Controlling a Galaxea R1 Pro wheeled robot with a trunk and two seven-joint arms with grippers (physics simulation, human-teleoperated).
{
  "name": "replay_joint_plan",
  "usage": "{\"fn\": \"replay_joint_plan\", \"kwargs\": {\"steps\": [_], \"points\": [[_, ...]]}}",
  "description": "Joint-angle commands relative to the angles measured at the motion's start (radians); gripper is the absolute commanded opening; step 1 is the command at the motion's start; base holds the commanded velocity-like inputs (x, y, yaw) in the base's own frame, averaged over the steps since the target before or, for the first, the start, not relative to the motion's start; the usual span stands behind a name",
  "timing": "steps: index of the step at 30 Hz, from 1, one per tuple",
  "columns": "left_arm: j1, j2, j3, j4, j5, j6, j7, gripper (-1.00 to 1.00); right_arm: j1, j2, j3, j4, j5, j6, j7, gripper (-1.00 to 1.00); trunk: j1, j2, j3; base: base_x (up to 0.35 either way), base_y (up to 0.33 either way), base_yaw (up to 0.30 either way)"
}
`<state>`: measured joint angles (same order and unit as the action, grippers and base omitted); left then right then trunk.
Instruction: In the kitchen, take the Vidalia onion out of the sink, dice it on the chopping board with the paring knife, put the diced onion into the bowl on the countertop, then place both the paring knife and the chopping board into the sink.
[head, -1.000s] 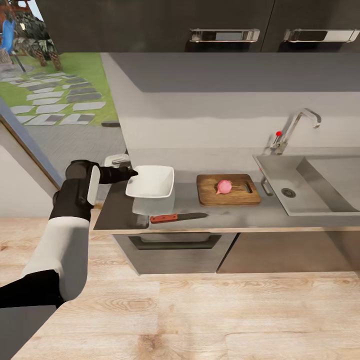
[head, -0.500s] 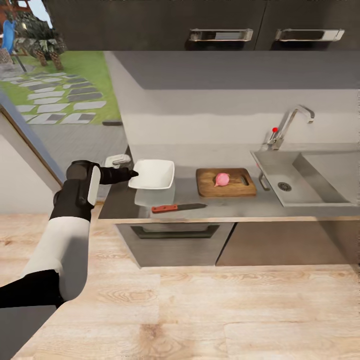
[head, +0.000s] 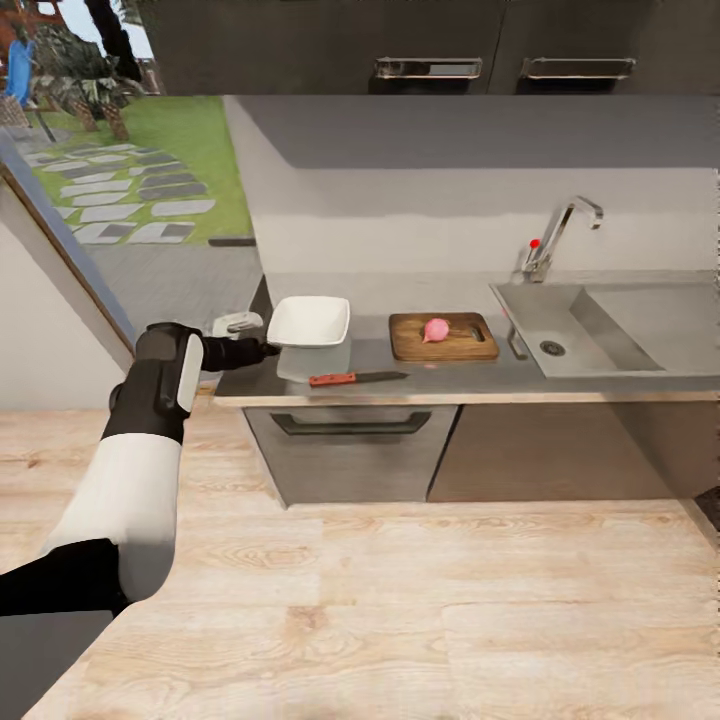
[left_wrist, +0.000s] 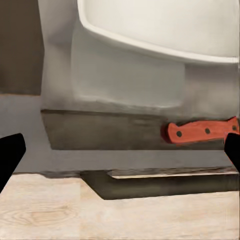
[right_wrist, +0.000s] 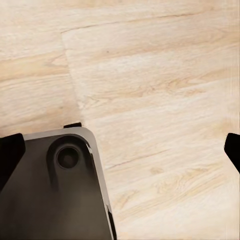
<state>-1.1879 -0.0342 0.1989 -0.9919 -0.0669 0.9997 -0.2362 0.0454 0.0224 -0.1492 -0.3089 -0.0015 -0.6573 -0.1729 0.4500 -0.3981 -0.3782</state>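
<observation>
Where the head view looks down on the kitchen, the grey surface (head: 450, 378) runs across the middle with dark cabinets beneath it. Toward its left end sits the white bowl (head: 309, 321), and the left end effector (head: 268, 349) reaches in beside the bowl's near left corner; from this angle I cannot tell whether they touch. Right of the bowl lies the chopping board (head: 443, 337), and the Vidalia onion (head: 436, 329) rests whole on it. Near the front edge, between bowl and board, lies the paring knife (head: 357, 378), its red handle pointing left and its blade right. Farther right is the sink (head: 600, 330), set into the surface, with its tap (head: 560, 235) standing at the back. A pale wooden floor (head: 400, 600) spreads below.

Along the left wrist view, the two dark fingertips (left_wrist: 11, 154) stand wide apart at the picture's edges, so this end effector is released and grasps nothing. Between them appear the bowl's rim (left_wrist: 150, 45), its reflection on the glossy surface, and the knife's riveted handle (left_wrist: 202, 131) at the front edge.

Over in the right wrist view, the right end effector's fingertips (right_wrist: 10, 150) are likewise spread wide, released, above the wooden floor (right_wrist: 160, 100) and a dark, pale-rimmed part of the robot's base (right_wrist: 55, 190).
</observation>
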Motion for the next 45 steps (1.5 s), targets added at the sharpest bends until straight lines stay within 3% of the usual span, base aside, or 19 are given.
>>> {"fn": "replay_joint_plan", "kwargs": {"steps": [1,13,19,21,23,25,28,30,31,32,33,34,39,40,41,45], "points": [[-0.001,-0.001,0.004,0.004,-0.007,0.004,-0.008,1.00,0.001,0.000,-0.001,-0.002,0.000,-0.001,-0.002,1.00,0.000,-0.002,-0.002,-0.326,0.000,0.000],[-0.001,-0.003,0.002,0.094,-0.007,0.001,-0.009,1.00,0.000,0.000,-0.001,-0.001,0.000,0.001,-0.002,1.00,0.000,-0.002,-0.002,-0.256,0.000,0.000],[-0.001,-0.004,0.002,0.203,-0.008,-0.006,-0.014,1.00,0.001,0.000,-0.001,-0.001,0.000,0.002,-0.002,1.00,0.000,-0.002,-0.002,-0.022,0.000,0.000],[-0.001,-0.001,0.003,0.330,-0.010,-0.075,-0.015,1.00,0.001,0.000,-0.001,-0.001,0.000,0.003,-0.002,1.00,0.000,-0.002,-0.002,-0.002,0.000,0.000],[-0.001,0.001,0.003,0.432,-0.011,-0.180,-0.014,1.00,0.000,0.000,-0.001,-0.001,0.000,0.004,-0.002,1.00,0.000,-0.002,-0.002,0.000,0.000,0.000],[-0.001,0.003,0.003,0.590,-0.011,-0.324,-0.005,1.00,0.001,-0.001,-0.001,-0.001,0.000,0.004,-0.002,1.00,0.000,-0.002,-0.002,0.000,0.000,0.000],[-0.001,0.003,0.003,0.738,-0.011,-0.443,0.027,1.00,0.000,-0.001,-0.001,-0.001,0.000,0.004,-0.002,1.00,0.000,-0.002,-0.002,0.000,0.000,0.000],[-0.001,0.003,0.002,0.903,-0.010,-0.597,0.091,1.00,0.001,-0.001,-0.001,-0.001,0.000,0.004,-0.002,1.00,0.000,-0.002,-0.002,0.000,0.000,0.000],[0.000,0.003,0.002,0.940,-0.010,-0.641,0.111,1.00,0.001,-0.001,-0.001,-0.001,0.000,0.004,-0.002,1.00,0.000,-0.002,-0.002,0.000,0.000,0.000],[0.006,-0.001,0.001,1.005,-0.007,-0.772,0.166,1.00,0.001,-0.001,-0.001,-0.001,0.000,0.004,-0.002,1.00,0.000,-0.002,-0.002,0.000,0.000,0.000],[0.040,-0.003,0.001,1.039,-0.007,-0.863,0.206,1.00,0.001,-0.001,-0.001,-0.001,0.000,0.003,-0.001,1.00,0.000,-0.002,-0.002,0.000,0.000,0.000],[0.070,-0.004,0.001,1.052,-0.007,-0.901,0.222,1.00,0.001,-0.001,-0.001,-0.001,0.000,0.003,-0.001,1.00,0.000,-0.002,-0.002,0.000,0.000,0.000],[0.173,-0.002,0.001,1.071,-0.007,-1.031,0.245,1.00,0.000,-0.001,-0.001,-0.001,0.000,0.002,-0.001,1.00,0.000,-0.002,-0.002,0.000,0.000,0.000],[0.224,0.000,0.001,1.073,-0.007,-1.111,0.248,1.00,0.000,-0.001,-0.001,-0.001,0.000,0.002,-0.001,1.00,0.000,-0.002,-0.002,0.000,0.000,0.000],[0.242,0.001,0.001,1.074,-0.007,-1.142,0.249,1.00,0.000,-0.001,-0.001,-0.001,0.000,0.002,-0.001,1.00,0.000,-0.002,-0.002,0.000,0.000,0.000],[0.373,0.010,0.001,1.077,-0.006,-1.401,0.253,1.00,0.001,-0.004,-0.001,-0.007,0.002,0.003,0.000,1.00,0.000,-0.002,-0.002,0.000,0.000,0.000]]}}
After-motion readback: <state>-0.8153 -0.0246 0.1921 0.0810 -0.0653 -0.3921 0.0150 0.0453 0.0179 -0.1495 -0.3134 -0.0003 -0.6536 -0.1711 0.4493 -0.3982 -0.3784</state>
